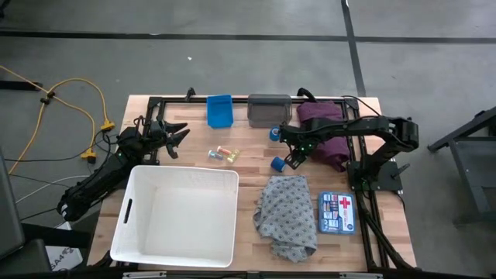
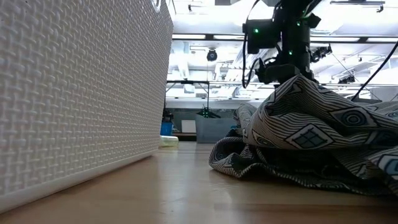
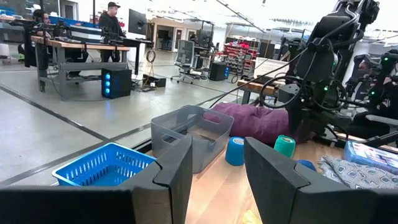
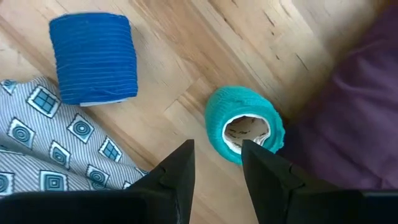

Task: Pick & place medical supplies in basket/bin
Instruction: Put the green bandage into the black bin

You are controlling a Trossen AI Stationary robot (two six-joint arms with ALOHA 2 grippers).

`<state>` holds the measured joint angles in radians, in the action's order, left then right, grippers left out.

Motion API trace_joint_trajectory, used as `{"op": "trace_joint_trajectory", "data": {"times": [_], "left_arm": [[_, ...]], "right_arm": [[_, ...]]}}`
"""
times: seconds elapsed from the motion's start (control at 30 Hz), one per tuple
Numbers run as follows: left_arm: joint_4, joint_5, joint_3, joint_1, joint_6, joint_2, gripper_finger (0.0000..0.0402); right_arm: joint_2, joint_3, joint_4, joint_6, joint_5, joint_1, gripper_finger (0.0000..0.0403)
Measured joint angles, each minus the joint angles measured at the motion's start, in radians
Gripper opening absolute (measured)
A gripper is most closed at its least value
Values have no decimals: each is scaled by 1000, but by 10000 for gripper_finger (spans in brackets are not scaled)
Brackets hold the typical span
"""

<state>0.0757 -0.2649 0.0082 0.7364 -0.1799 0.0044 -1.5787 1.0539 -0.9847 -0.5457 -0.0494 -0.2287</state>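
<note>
Right pincer [image 4: 216, 163]: spread, hung just above green tape roll [image 4: 245, 126].
Approach: roll to be straddled squarely before closing.
Hazard: maroon cloth [image 4: 354, 112] beside; snagging to be avoided.
Left pincer [image 3: 214, 165]: spread, idle.

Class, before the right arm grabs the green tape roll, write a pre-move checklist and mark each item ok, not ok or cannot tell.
1. Right gripper open above the green tape roll: ok.
2. Fingers straddling the roll: not ok, it lies just ahead of them.
3. Blue tape roll apart from the green one: ok.
4. Maroon cloth apart from the roll: cannot tell.
5. Basket without supplies inside: ok.
6. Left gripper open, waiting beside the basket: ok.
</note>
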Motion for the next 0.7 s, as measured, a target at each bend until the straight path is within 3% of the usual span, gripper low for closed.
{"op": "trace_joint_trajectory", "data": {"times": [0.7], "left_arm": [[0, 0, 0, 0, 0, 0, 136]], "right_arm": [[0, -89, 130, 27, -12, 0, 120]]}}
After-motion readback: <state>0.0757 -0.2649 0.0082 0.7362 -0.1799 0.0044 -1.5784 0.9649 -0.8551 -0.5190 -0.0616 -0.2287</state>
